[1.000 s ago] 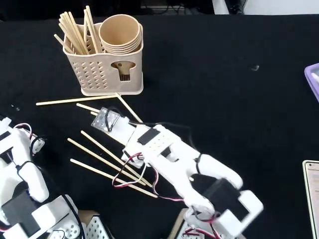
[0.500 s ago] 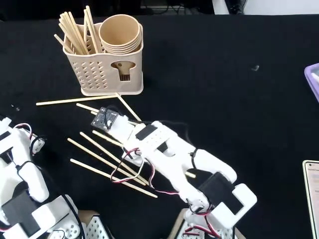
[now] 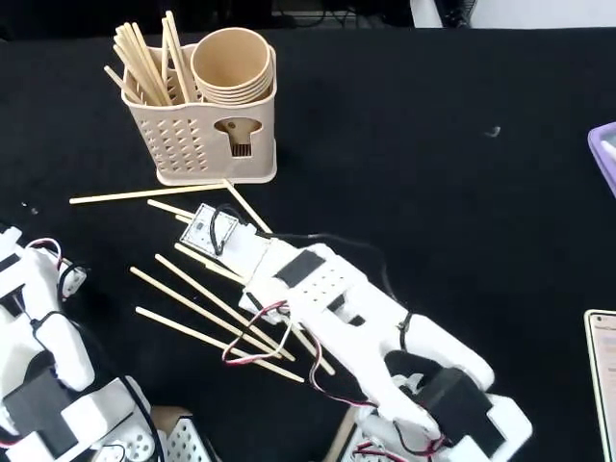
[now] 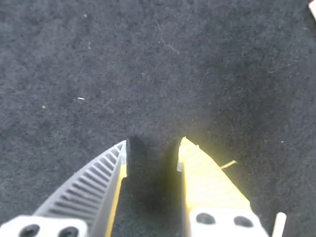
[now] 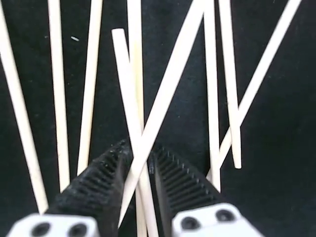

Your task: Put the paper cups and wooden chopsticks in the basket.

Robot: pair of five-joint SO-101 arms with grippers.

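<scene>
My right gripper (image 5: 139, 149) nips crossed chopsticks (image 5: 166, 98) among about seven loose ones; left gripper (image 4: 153, 143) slightly parted, empty. One basket (image 3: 202, 144), one cup stack (image 3: 236, 60).

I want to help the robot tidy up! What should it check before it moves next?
1. Right gripper closed on chopsticks: ok.
2. Grip firm enough to lift: cannot tell.
3. Basket upright: ok.
4. Paper cups in basket: ok.
5. All sticks put away: not ok, loose chopsticks lie on the table.
6. Left gripper empty: ok.
</scene>
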